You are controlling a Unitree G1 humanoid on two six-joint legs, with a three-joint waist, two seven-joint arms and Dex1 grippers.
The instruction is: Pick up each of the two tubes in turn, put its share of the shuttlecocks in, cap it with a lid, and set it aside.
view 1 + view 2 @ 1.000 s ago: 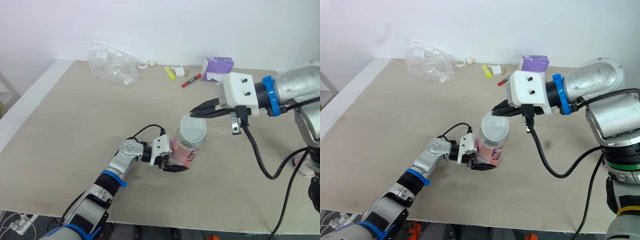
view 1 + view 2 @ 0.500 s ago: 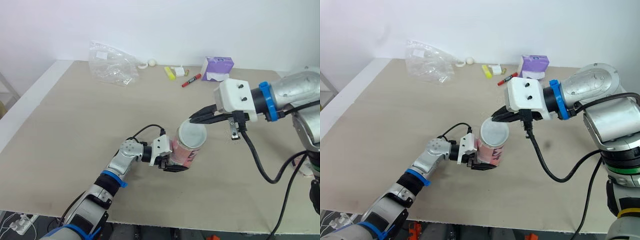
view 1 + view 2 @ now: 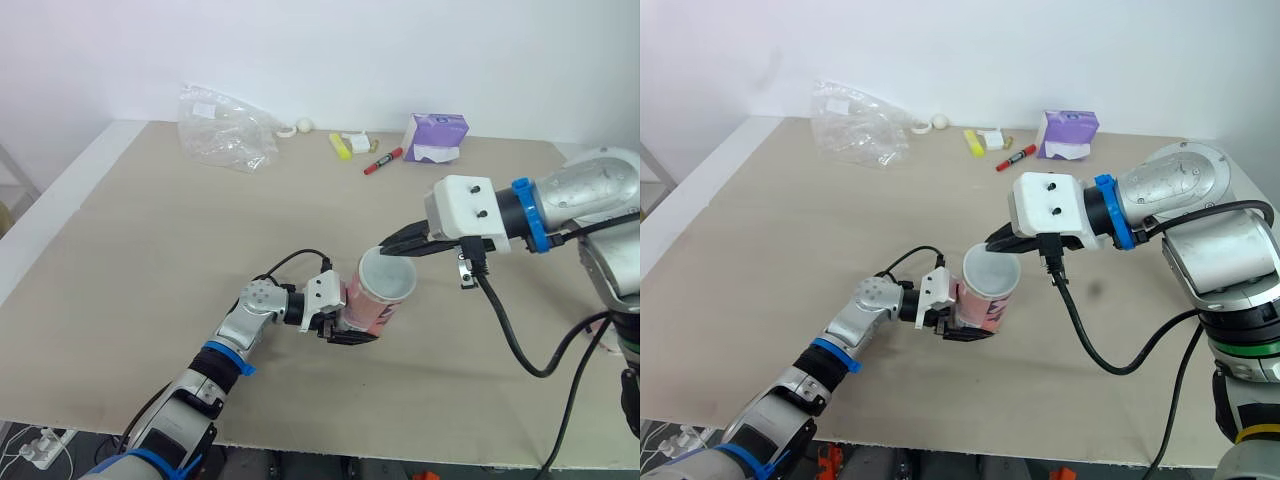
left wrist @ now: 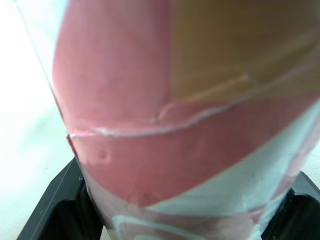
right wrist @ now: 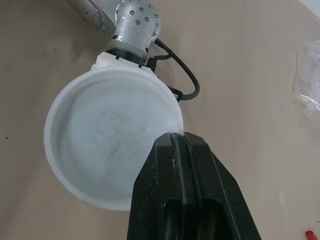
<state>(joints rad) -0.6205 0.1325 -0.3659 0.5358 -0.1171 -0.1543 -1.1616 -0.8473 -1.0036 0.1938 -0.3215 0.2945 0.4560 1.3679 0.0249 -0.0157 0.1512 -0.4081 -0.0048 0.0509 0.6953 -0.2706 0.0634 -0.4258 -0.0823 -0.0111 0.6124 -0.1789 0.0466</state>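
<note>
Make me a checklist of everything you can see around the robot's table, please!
Surface: beige table, bare around the work spot.
Job's things: pink and white tube held off upright; white lid at its mouth.
Clutter: plastic bag, yellow item, red marker and purple box, all along the far edge.
Grippers: left gripper shut on the tube's lower part; right gripper closed, pressing on the lid's rim.
Cables: black cable hanging from the right wrist; a short cable loop at the left wrist.
Surroundings: white wall behind the table.
</note>
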